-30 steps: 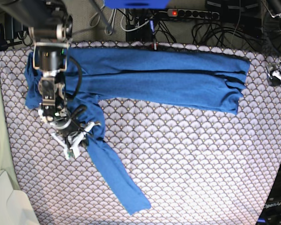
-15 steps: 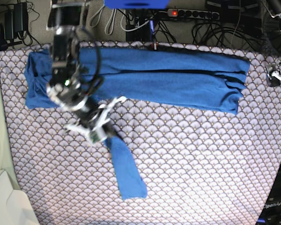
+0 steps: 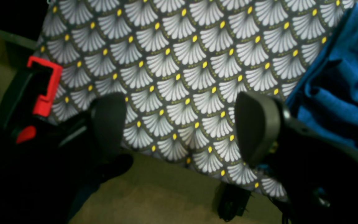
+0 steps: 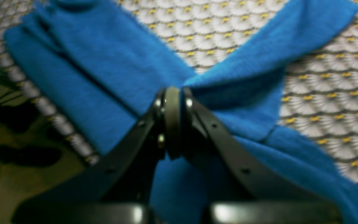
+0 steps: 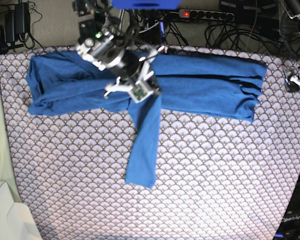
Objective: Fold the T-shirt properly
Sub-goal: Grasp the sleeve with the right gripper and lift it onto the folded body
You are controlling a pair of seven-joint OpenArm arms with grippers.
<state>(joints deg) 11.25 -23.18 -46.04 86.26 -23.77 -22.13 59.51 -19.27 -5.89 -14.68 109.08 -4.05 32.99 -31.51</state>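
Now, with right gripper (image 5: 146,93) clenched on the T-shirt (image 5: 200,82) sleeve (image 5: 142,150), left gripper (image 3: 179,130) released, lay it flat across the body.

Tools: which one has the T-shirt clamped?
The right tool, shut on the T-shirt sleeve. The left tool stands open over the scallop-patterned cloth.

We see the T-shirt (image 5: 205,82) folded into a long band across the far side of the worktop (image 5: 220,170), which is covered in scallop-patterned cloth. The right tool (image 5: 135,90) sits over the band's middle, a sleeve (image 5: 144,145) hanging down from it toward the near edge. A power strip (image 5: 205,15) lies beyond.
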